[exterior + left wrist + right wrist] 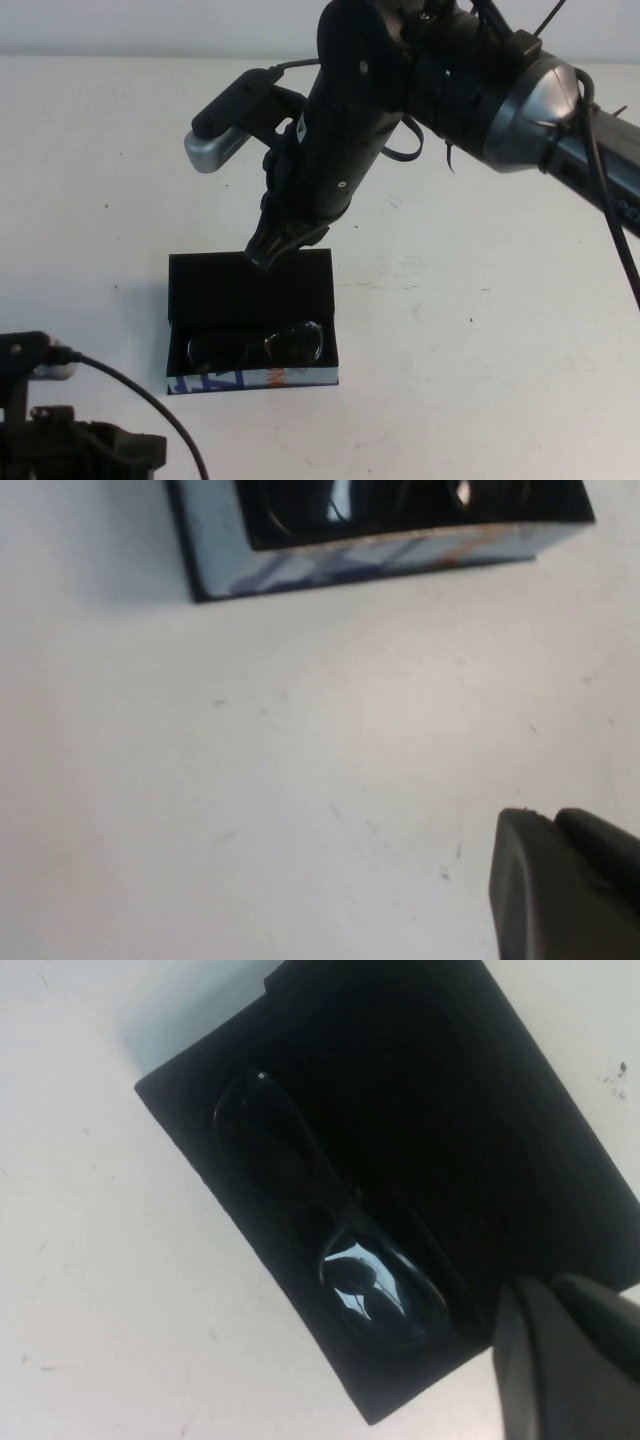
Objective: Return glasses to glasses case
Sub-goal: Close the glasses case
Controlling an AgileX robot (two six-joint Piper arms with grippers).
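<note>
The black glasses case (250,290) lies open on the white table, its flap lid folded back and its light printed front edge (250,380) toward me. The dark glasses (255,345) lie inside it along the front wall. My right gripper (265,255) hangs shut and empty just over the lid's back edge. In the right wrist view the glasses (330,1220) rest in the case (450,1110), with the gripper (545,1295) beside the case's corner. My left gripper (550,820) is shut and empty over bare table, short of the case's front edge (380,555).
The left arm (60,440) sits at the near left corner with a black cable curving beside it. The right arm (480,90) reaches in from the far right over the table (480,330).
</note>
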